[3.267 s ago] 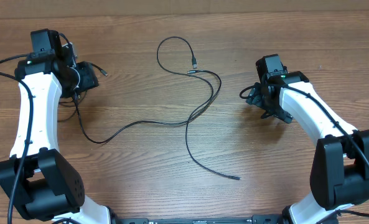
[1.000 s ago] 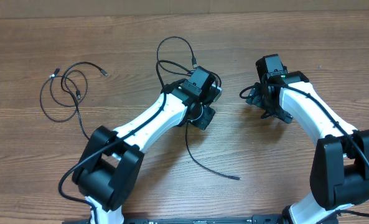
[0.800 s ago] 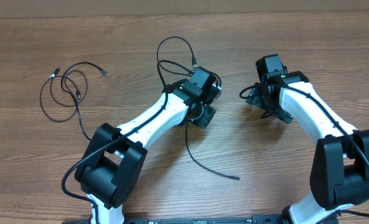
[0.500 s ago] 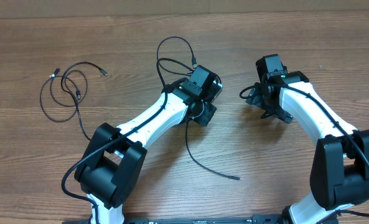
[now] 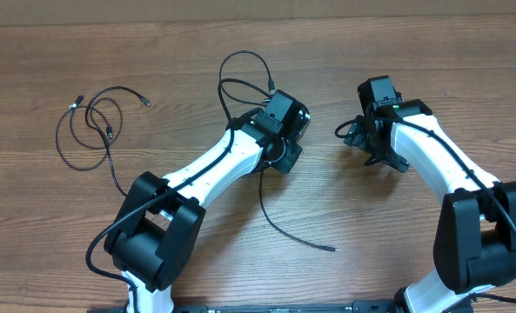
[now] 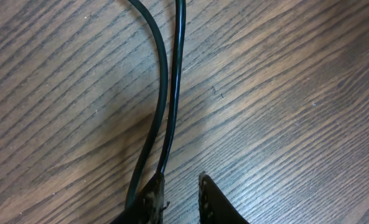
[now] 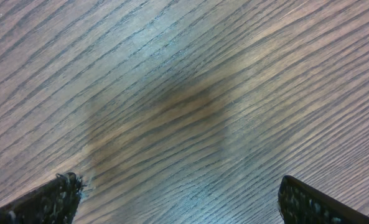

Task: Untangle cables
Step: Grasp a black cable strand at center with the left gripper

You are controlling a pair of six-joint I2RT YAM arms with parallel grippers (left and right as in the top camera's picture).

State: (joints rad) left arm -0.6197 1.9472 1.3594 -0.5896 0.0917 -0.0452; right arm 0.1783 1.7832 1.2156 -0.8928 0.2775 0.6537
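Three cables lie on the wooden table (image 5: 414,52). One is a small bunch of loops (image 5: 88,130) at the far left. Another makes a loop (image 5: 244,65) at the top centre, passes under my left gripper (image 5: 284,155) and ends in a plug (image 5: 331,249) lower down. In the left wrist view two of its strands (image 6: 167,93) run side by side down to the left finger (image 6: 150,202). My left gripper (image 6: 181,182) shows a narrow gap there, with only bare wood in it. My right gripper (image 5: 368,139) (image 7: 181,199) stands wide open over bare wood.
The white left arm (image 5: 214,169) reaches diagonally from the front left to the centre and hides part of the long cable. The right arm (image 5: 440,169) curves along the right side. The table's far edge (image 5: 258,19) is at the top.
Three seconds ago the left arm was at the far left by the bunch; it now reaches the centre. Over the last second its jaws narrowed and it shifted a little away from me.
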